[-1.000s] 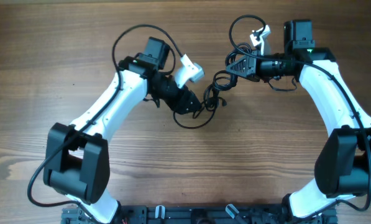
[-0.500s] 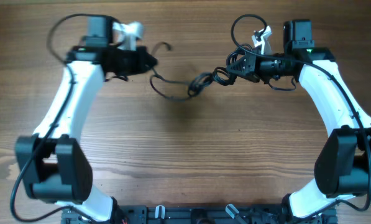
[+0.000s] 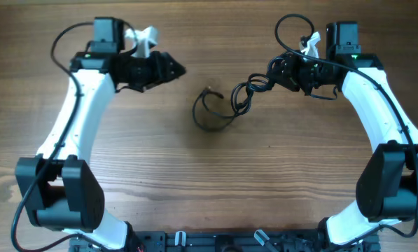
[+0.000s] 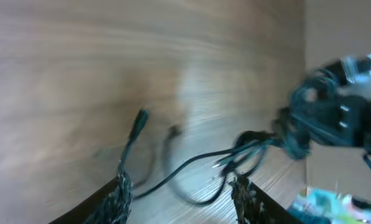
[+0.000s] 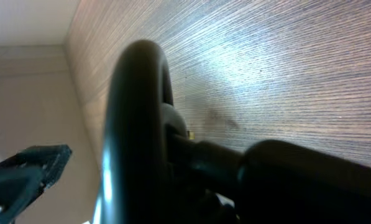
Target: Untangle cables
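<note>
1. Left gripper: fingers apart, empty, well clear of cables.
2. Right gripper: clamped on one end of cables.
3. Cables: knotted clump just beside right gripper, trailing to a loose loop on table, between both grippers, plug end free.

Your left arm reaches up the table and bends inward at the wrist, its gripper pointing right with fingers spread apart and nothing between them. Your right arm mirrors it, gripper pointing left, jaws pinched tight on the cables.
</note>
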{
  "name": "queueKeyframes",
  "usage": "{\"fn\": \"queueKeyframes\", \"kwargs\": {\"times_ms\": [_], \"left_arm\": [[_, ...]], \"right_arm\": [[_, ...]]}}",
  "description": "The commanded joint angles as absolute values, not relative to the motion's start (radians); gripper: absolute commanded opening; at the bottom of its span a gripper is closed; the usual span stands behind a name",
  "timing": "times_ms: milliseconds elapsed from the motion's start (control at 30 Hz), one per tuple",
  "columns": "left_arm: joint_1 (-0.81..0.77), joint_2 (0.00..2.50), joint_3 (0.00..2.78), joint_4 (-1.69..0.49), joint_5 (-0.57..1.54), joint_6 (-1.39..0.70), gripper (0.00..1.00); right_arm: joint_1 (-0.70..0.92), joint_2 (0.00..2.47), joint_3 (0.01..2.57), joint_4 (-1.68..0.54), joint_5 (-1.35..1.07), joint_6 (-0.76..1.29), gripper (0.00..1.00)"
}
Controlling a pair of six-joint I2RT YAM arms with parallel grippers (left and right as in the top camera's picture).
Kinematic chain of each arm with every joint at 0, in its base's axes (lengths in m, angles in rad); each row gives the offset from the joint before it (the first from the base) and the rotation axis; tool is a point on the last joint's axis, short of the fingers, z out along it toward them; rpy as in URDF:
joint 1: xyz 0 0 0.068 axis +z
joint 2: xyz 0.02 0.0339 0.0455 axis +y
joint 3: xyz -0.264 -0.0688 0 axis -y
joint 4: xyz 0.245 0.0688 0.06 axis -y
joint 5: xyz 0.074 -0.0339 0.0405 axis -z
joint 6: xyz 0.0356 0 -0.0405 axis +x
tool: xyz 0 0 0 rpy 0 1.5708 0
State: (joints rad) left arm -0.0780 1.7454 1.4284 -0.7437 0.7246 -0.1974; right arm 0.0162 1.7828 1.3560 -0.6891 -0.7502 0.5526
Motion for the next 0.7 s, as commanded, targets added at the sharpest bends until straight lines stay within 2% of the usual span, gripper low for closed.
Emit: {"fn": "queueKeyframes", "kwargs": {"times_ms": [0, 67, 133, 233, 300, 400, 667], "left_arm": [[-0.214, 1.705, 1.438, -0.638, 0.744, -0.163, 0.51], [-0.283, 1.711, 1.438, -0.593, 0.642, -0.255, 0.46], [-0.343, 1.72, 1.438, -0.574, 0.635, -0.254, 0.43], [-0.424, 1.746, 1.438, -0.582, 0.503, -0.233, 0.52], [-0.432, 1.779, 1.438, -0.599, 0.504, -0.154, 0.46], [-0.409, 1.815, 1.438, -0.661, 0.57, -0.028, 0.44], [-0.397, 1.854, 1.438, -0.636, 0.6, -0.034, 0.43]], "right_arm": [[0.019, 1.793, 1.375, -0.685, -0.78, 0.524, 0.05], [0.019, 1.793, 1.375, -0.694, -0.786, 0.522, 0.05], [0.019, 1.793, 1.375, -0.696, -0.786, 0.522, 0.05], [0.019, 1.793, 1.375, -0.696, -0.81, 0.521, 0.06], [0.019, 1.793, 1.375, -0.699, -0.813, 0.509, 0.05], [0.019, 1.793, 1.375, -0.709, -0.813, 0.497, 0.06], [0.019, 1.793, 1.375, -0.716, -0.812, 0.495, 0.05]]}}
